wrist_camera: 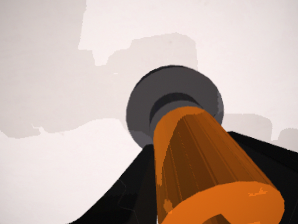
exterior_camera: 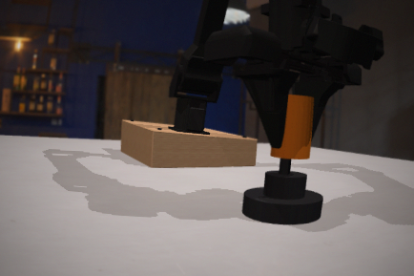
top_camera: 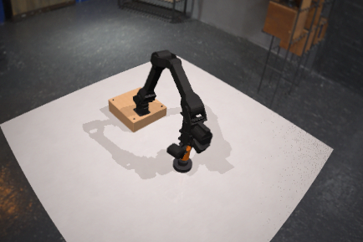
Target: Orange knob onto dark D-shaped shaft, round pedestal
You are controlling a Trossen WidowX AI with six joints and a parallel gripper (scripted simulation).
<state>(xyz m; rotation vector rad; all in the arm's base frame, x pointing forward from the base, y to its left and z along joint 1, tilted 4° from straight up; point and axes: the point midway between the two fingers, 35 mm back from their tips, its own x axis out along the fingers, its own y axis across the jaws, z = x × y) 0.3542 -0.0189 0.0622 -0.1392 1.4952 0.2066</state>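
Orange knob (top_camera: 186, 154) (exterior_camera: 299, 127) (wrist_camera: 200, 145) is the thing to fit, and the exterior view, read from left to right, places it right of centre; at far left, bottles stand on dim wall shelves (exterior_camera: 33, 114); next comes a brown wooden panel (exterior_camera: 138, 103) in the background, behind the pale wooden block (top_camera: 125, 96) (exterior_camera: 202, 151); the block lies on the white surface (top_camera: 125, 203) (exterior_camera: 119, 246) (wrist_camera: 50, 175) and carries the foot of the black arm (top_camera: 180, 75) (exterior_camera: 215, 8); a lit lamp (exterior_camera: 237, 15) shows behind the arm, higher up.

Farther right, the gripper (top_camera: 186, 153) (exterior_camera: 292, 143) (wrist_camera: 189, 144) points downward and is clasping the knob, one finger on each side; the knob is close to upright, its lower end above the round pedestal (top_camera: 179, 168) (exterior_camera: 282, 207) (wrist_camera: 145, 95); a stretch of the dark shaft (exterior_camera: 285, 166) shows between the knob's underside and the pedestal's raised collar, so the knob is not seated; whether the shaft's tip is inside the hole, and how the flat sides line up, I cannot tell; the pedestal stands on the white surface, well apart from the block.
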